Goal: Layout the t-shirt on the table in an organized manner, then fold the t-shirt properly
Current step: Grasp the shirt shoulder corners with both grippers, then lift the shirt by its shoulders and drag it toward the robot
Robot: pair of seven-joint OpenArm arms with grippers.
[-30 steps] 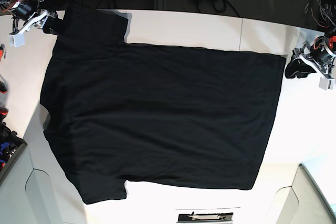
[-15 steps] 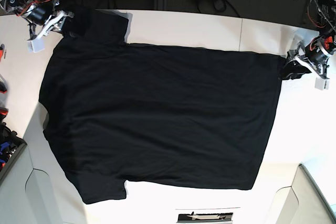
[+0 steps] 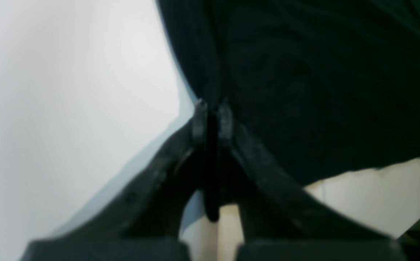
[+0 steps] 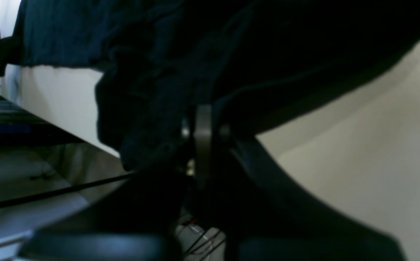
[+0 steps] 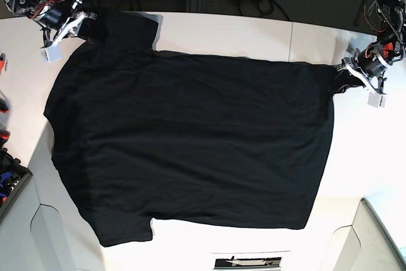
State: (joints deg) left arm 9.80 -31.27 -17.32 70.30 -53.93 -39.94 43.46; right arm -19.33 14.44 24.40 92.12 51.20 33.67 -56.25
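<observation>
The black t-shirt lies spread nearly flat across the white table, collar end toward the base view's left, hem toward its right; the near sleeve hangs close to the table's front edge; no neck label or tag can be made out. The left gripper is clenched on the hem's far corner, its tips meeting on dark cloth in the wrist view; the right gripper is pinched shut on the far sleeve, where bunched fabric hides most of its fingers; both wrist views are blurred.
</observation>
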